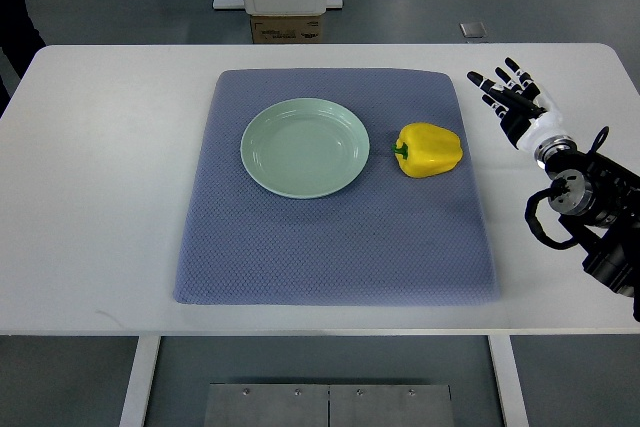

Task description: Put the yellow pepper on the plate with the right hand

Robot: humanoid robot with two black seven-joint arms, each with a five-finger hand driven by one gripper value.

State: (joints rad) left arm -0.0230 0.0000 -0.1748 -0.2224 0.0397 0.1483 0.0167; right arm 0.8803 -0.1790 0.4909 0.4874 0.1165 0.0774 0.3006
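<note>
On the blue-grey mat (330, 237), near its right edge, the yellow pepper (430, 150) lies on its side with its green stem pointing toward the plate (262, 162). It sits close beside the plate's right rim but does not touch it, and nothing holds it. The plate, pale green and round, rests on the mat to the pepper's left and has nothing on it.

Off the mat's right edge, over the white table (100, 197), hangs the right hand (512, 97). Its fingers are spread and stretched out, pointing up and to the left, and they grip nothing. The hand is near the pepper but clearly apart from it, with a strip of mat and bare table between them. Its arm comes in from the lower right corner. No left arm shows.

By my reading, the task is at its very start: no part of it is done. The reach, the grasp, the lift and the short carry over to the plate are all left.

Counted: one pepper, one plate, one mat, one table, one robot hand in sight.
</note>
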